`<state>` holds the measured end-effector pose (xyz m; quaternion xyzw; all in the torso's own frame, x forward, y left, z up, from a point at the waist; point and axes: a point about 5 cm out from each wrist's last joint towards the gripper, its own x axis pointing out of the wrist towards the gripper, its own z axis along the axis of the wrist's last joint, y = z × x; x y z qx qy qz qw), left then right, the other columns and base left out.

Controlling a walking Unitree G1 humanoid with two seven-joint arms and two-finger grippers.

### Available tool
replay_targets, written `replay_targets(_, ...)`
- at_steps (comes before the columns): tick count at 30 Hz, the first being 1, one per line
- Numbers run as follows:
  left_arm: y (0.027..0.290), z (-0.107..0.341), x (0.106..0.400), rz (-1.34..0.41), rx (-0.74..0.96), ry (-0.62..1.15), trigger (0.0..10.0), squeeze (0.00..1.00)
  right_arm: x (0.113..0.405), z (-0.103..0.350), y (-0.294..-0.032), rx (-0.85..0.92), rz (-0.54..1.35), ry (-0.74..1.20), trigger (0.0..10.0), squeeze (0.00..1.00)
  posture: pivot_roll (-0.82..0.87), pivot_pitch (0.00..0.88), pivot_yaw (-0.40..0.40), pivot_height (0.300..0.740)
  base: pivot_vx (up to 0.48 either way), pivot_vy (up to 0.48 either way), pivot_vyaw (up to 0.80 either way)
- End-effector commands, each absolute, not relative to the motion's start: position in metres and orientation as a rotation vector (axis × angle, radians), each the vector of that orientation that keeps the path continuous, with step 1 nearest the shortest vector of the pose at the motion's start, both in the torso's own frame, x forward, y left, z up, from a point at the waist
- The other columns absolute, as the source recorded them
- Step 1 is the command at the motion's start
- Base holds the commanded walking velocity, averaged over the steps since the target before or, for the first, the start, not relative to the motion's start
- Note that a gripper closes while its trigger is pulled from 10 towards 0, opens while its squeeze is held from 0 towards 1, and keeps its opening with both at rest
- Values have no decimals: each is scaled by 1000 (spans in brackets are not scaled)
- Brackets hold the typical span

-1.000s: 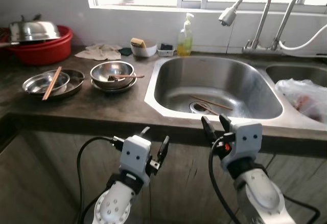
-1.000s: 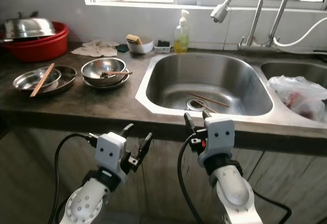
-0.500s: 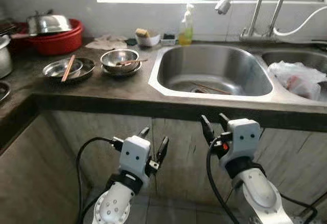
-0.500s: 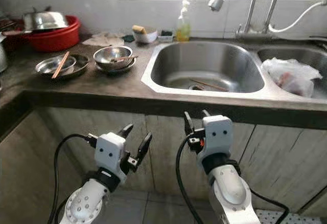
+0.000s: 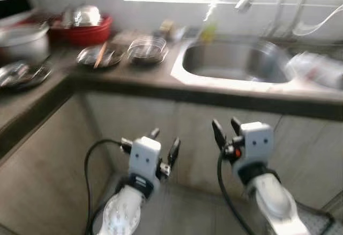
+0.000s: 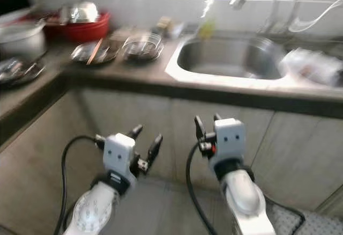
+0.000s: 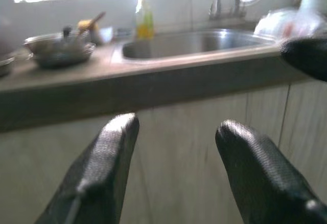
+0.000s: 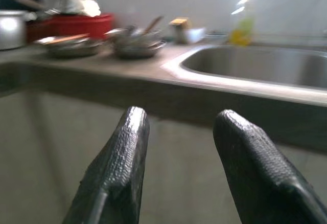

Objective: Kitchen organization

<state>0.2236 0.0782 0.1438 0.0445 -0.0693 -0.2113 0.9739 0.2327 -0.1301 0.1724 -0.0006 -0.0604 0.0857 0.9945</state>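
Below the dark countertop (image 5: 134, 76) and sink (image 5: 236, 66), the left tool (image 5: 164, 148) and right tool (image 5: 226, 130) hang spread, empty.

Left hand (image 7: 176, 170) empty, its two black fingers (image 7: 99, 175) spread apart, facing pale cabinet doors (image 7: 173, 127) below the dark surface (image 7: 153, 83). Steel sink (image 7: 196, 42) set into the surface. Beside the sink, stacked metal bowls (image 7: 59, 50); behind its corner, a yellow soap bottle (image 7: 144, 22). All blurred.
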Motion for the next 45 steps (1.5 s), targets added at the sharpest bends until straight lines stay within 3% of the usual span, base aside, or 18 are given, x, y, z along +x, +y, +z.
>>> replay_targets(1,77,149,227,-422,100,-161,10000,0,232,175,-128,4,176,-135,10000,0,97,52,8,740,0,0,800)
replay_targets(8,77,149,227,-422,135,-171,10000,0,233,176,-127,1,188,-136,10000,0,98,53,7,740,0,0,800)
replay_targets(45,77,147,232,-425,127,-170,10000,0,255,203,-141,-17,180,-257,10000,0,98,39,12,740,282,0,800)
